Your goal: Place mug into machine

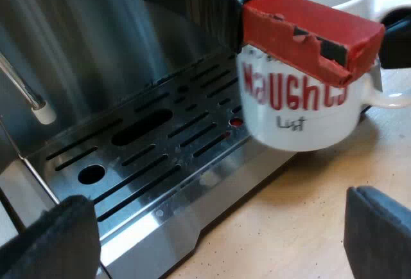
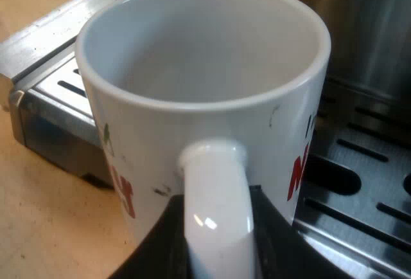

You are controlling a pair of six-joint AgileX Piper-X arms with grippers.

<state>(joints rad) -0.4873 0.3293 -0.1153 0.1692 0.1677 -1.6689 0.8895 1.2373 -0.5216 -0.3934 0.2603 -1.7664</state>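
Mug (image 2: 205, 67) gripped by right hand (image 2: 218, 243); left hand (image 1: 221, 240) wide open, empty; rim could be knocked on red handle (image 1: 308, 31).

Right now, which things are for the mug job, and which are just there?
For the job: mug, right hand gripping its handle, machine's tray.
Just there: red handle, wand, open left hand.

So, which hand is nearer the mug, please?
Right. The right hand grips the mug by its handle; the left hand hangs open, apart from it, by the drip tray.
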